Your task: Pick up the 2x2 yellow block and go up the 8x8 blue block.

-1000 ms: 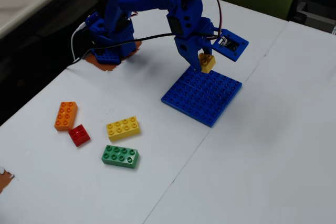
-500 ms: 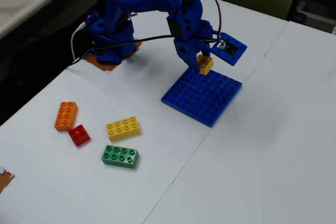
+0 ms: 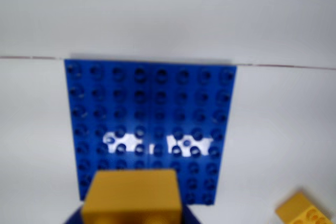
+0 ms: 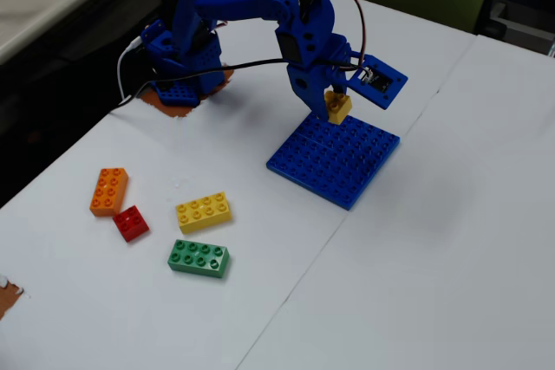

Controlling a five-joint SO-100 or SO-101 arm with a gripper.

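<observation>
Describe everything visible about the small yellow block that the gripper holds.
The 2x2 yellow block is a small square brick of glossy yellow plastic. The blue gripper is shut on it and holds it slightly tilted in the air, just above the rear edge of the 8x8 blue block, apparently not touching it. Its studs are partly visible.

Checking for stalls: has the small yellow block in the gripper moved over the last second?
Hardly: the 2x2 yellow block has stayed in nearly the same place in the fixed view, above the 8x8 blue block.

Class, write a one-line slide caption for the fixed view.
Gripper holds the 2x2 yellow block above the 8x8 blue block; four bricks lie nearby.
</observation>
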